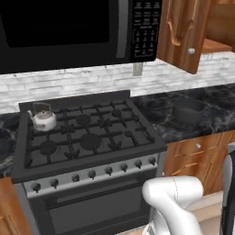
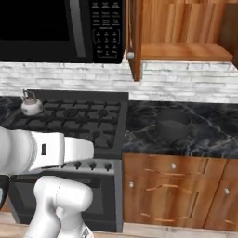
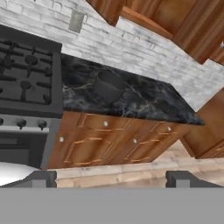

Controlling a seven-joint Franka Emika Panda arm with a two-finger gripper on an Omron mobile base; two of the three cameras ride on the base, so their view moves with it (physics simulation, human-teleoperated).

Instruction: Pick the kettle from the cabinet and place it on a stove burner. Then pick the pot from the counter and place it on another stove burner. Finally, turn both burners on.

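Note:
The small silvery kettle (image 1: 43, 119) (image 2: 31, 106) stands on the stove's back-left burner (image 1: 46, 124). The dark grey pot (image 1: 188, 111) (image 2: 173, 123) (image 3: 108, 85) sits on the black marble counter (image 1: 215, 108) (image 2: 214, 135) (image 3: 148, 100), right of the stove. Above it the wooden cabinet (image 2: 186, 28) stands with its door (image 1: 183, 32) swung open and its shelf (image 2: 181, 52) bare. In the hand view my gripper (image 3: 111, 179) is open with nothing between its fingertips (image 3: 41, 178). It hangs above counter height and well back from the counter front, looking down at the pot.
A black microwave (image 1: 69, 32) (image 2: 60, 28) hangs over the black range (image 1: 87, 133) (image 2: 79, 121), whose black knobs (image 1: 92, 174) (image 2: 93, 165) line its front. Wooden drawers (image 2: 176, 186) (image 3: 109, 140) sit under the counter. My white arm (image 2: 42, 151) crosses in front of the stove.

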